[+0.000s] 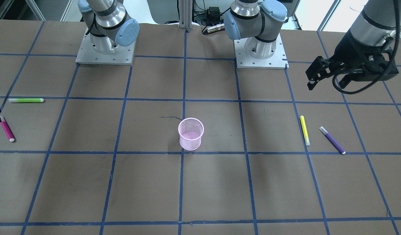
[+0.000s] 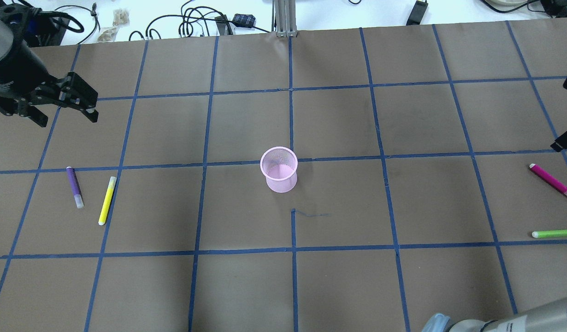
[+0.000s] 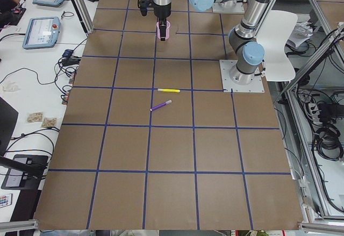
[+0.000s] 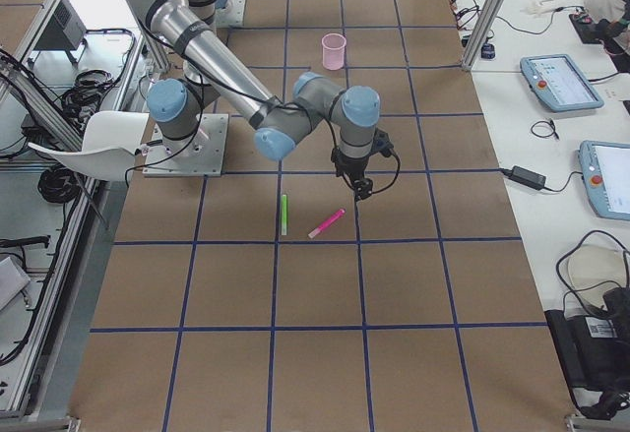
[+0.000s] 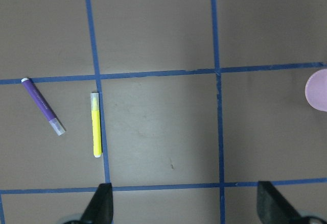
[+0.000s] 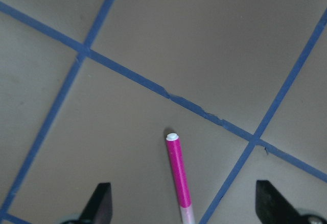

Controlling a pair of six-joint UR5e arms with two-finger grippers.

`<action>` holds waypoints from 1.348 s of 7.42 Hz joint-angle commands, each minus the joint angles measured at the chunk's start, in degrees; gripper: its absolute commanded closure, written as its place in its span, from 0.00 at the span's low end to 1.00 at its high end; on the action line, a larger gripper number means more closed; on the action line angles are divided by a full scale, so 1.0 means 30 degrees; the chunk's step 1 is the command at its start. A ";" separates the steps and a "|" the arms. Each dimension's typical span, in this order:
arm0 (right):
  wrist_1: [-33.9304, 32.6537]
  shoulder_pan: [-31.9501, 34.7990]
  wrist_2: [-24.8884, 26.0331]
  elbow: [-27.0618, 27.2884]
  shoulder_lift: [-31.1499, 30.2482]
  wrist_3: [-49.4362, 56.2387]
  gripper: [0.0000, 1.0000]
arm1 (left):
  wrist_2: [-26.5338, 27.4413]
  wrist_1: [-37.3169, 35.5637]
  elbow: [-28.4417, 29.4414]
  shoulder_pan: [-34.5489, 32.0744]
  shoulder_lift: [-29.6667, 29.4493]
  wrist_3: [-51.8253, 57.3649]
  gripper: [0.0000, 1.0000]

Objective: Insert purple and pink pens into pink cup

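Centred on the counter (image 2: 339, 203) stands a round pink mesh cup (image 2: 279, 169); left gripper (image 5: 187, 203) and right gripper (image 6: 189, 203) fingers gape apart; slim purple pen (image 5: 43, 106) and pink pen (image 6: 180, 175) lie flat.

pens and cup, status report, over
Left gripper open, clear of purple pen. Right gripper open above pink pen, no grip. Pink cup upright, empty. Yellow pen lies beside purple, apart.

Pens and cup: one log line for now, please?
left gripper: open, empty | right gripper: open, over pink pen | purple pen: lying flat | pink cup: upright, empty
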State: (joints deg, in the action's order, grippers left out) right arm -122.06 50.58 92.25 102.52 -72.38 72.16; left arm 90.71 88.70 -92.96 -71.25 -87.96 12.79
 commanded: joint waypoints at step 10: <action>-0.3259 0.0016 0.0921 0.1833 0.2535 0.2578 1.00 | -0.0205 -1.0612 -0.2881 0.6173 -0.8259 -0.1765 0.03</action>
State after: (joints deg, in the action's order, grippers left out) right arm -132.16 50.63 94.94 108.09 -64.86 80.02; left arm 90.48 58.35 -101.38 -52.86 -109.63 10.06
